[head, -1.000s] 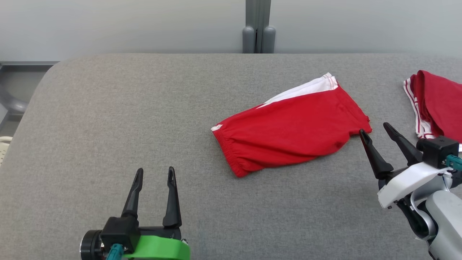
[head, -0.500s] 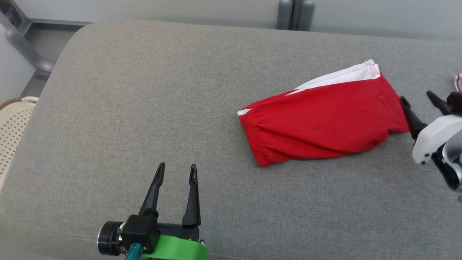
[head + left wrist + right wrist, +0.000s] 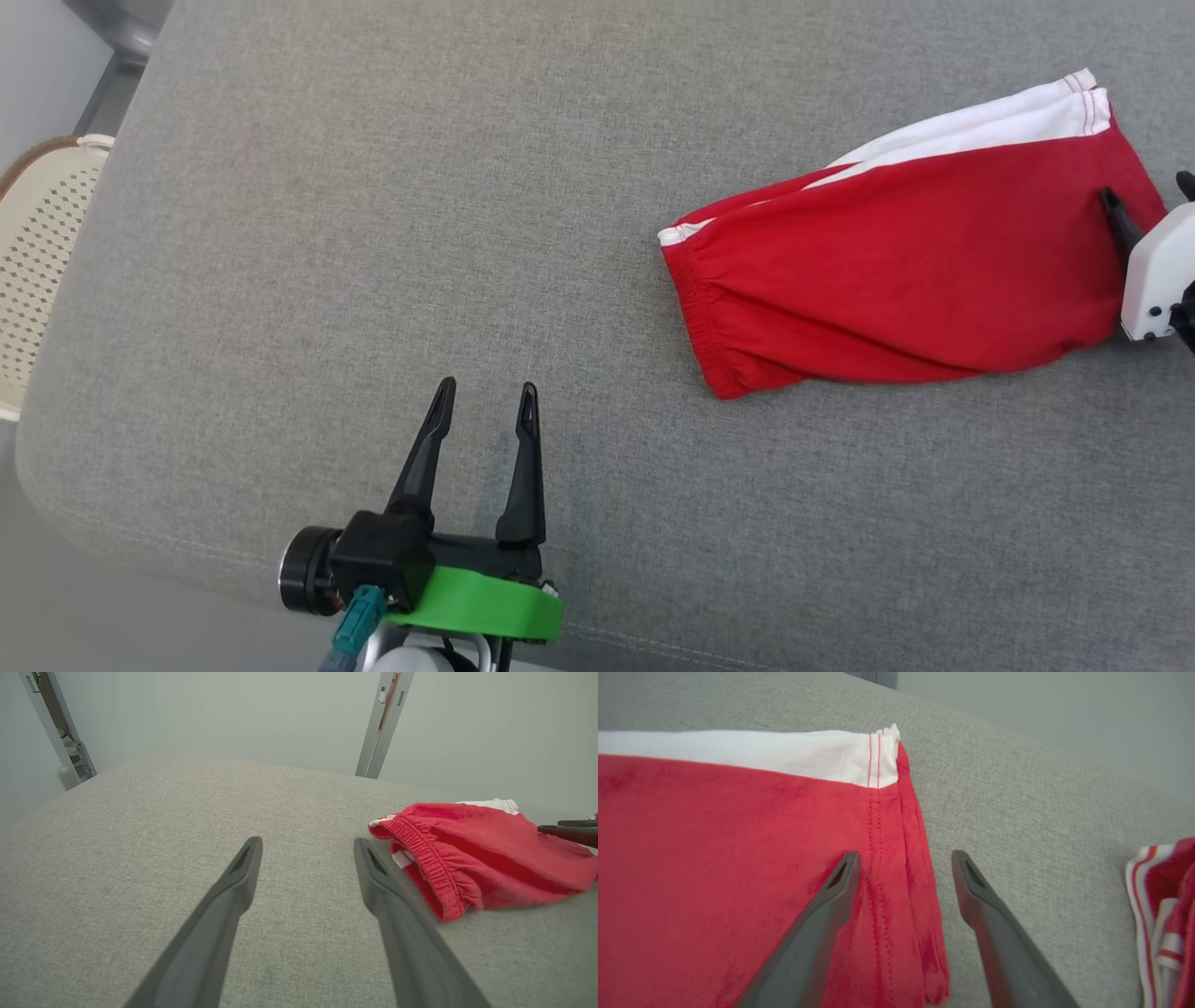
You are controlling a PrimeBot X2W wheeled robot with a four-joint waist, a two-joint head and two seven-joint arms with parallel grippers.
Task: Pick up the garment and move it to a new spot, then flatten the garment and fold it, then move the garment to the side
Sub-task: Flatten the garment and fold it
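Observation:
The garment [image 3: 915, 280], red shorts with a white side panel, lies flat on the grey table [image 3: 373, 187], waistband to the left. My right gripper [image 3: 1146, 187] stands open at its right-hand hem. In the right wrist view that gripper [image 3: 906, 858] straddles the hem of the garment [image 3: 714, 835], one finger [image 3: 831, 896] over red cloth and the other over bare table, with nothing pinched. My left gripper [image 3: 487, 387] is open over bare table, well to the left of the waistband. From the left wrist, the open left gripper [image 3: 307, 844] points past the elastic waistband of the garment [image 3: 472, 854].
A second red and white striped garment [image 3: 1167, 905] lies on the table to the right of the hem. A cream perforated basket [image 3: 37, 233] stands off the table's left edge. The table's near edge runs just under my left gripper.
The head camera has swung down and to the left, shifting the whole picture. My right gripper has advanced from the garment's corner to straddle its hem. Both grippers stay open.

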